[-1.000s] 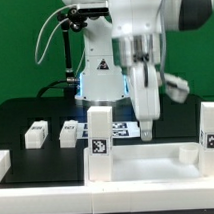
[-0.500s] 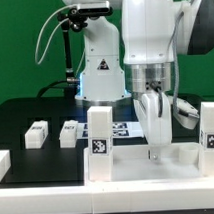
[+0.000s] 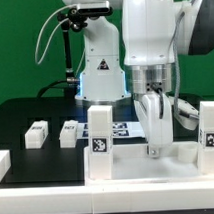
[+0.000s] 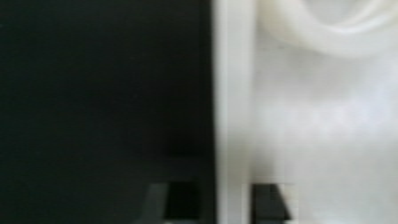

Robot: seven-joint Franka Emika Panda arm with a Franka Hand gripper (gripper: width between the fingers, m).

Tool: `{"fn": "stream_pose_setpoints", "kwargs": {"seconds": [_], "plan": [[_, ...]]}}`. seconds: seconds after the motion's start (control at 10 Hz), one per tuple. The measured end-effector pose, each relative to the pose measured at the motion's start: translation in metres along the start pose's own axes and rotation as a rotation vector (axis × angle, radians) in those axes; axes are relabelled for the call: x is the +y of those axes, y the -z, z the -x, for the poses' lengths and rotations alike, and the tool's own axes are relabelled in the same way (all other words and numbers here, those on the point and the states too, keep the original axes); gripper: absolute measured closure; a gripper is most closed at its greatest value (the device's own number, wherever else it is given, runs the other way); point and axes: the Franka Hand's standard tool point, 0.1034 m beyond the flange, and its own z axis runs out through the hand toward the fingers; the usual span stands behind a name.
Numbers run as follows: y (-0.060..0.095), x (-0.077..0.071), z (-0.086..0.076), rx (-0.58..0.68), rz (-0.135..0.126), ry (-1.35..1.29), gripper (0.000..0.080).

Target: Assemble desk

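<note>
The white desk panel (image 3: 137,164) lies across the front with its rim up. Two legs stand upright on it, one on the exterior view's left (image 3: 99,130) and one at the right edge (image 3: 210,126). Two loose legs (image 3: 36,134) (image 3: 68,133) lie on the black table to the left. My gripper (image 3: 154,149) points straight down onto the panel's far rim. In the wrist view the rim (image 4: 226,120) runs between my two dark fingertips (image 4: 178,203), which stand on both sides of it, and my gripper (image 4: 224,203) is still closing on the rim.
The marker board (image 3: 123,129) lies flat on the table just behind the panel, beside my gripper. Another white block (image 3: 1,165) shows at the exterior view's left edge. The robot base (image 3: 99,75) and cables stand behind, before a green backdrop.
A second ago my gripper was higher and a little to the exterior view's left, above the panel's far rim. It came down onto the panel's far rim and has held still for the last half second, but for its closing fingers.
</note>
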Motion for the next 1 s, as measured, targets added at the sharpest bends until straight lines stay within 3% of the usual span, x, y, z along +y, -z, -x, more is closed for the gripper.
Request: {"fn": "stream_pose_setpoints", "kwargs": {"seconds": [0.1,1.0], "plan": [[0.0007,-0.0015,0.0001,0.001,-0.007,0.004,0.0742],[0.0011,-0.0023,-0.0016,0.003,-0.011,0.024,0.0742]]}}
